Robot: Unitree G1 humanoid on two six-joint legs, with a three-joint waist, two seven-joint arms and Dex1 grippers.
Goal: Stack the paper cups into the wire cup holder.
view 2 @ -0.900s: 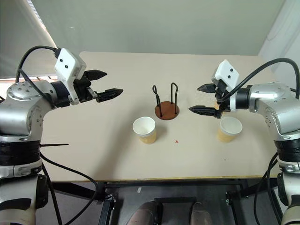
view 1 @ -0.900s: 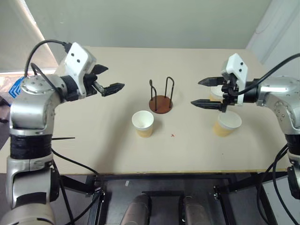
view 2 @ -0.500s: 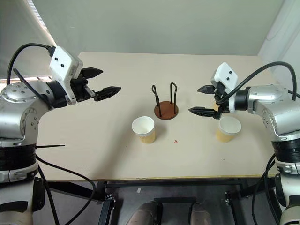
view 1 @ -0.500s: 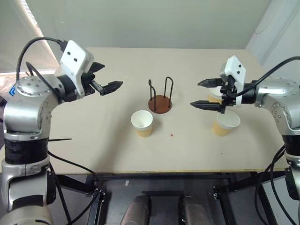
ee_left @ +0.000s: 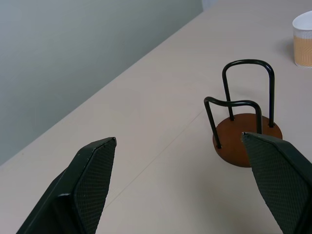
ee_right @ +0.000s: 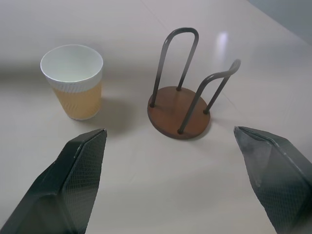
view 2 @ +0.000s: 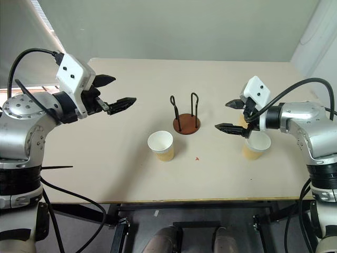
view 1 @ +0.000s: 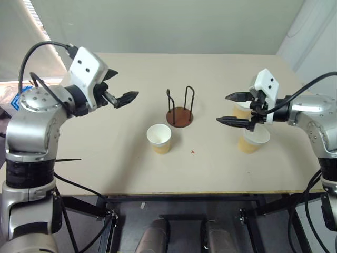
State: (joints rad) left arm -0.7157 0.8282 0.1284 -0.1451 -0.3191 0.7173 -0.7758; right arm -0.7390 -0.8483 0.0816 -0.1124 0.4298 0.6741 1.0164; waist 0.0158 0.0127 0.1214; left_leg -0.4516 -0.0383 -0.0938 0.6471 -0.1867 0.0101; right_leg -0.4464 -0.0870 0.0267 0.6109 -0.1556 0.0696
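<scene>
On beige tabletop (view 1: 121,158), no readable writing or brand on any object. Standing upright at centre: wire cup holder with round reddish-brown base and two black wire loops (view 1: 180,112), holding nothing. Just in front of it, toward the left: one tan-yellow paper cup with white inside (view 1: 159,138), upright. At right side, two more such cups, near one (view 1: 253,139) and far one (view 1: 241,110), partly hidden behind right gripper (view 1: 232,109). Raised above table at left: left gripper (view 2: 109,91), pointing toward holder. Both with fingers spread wide, gripping nothing.
</scene>
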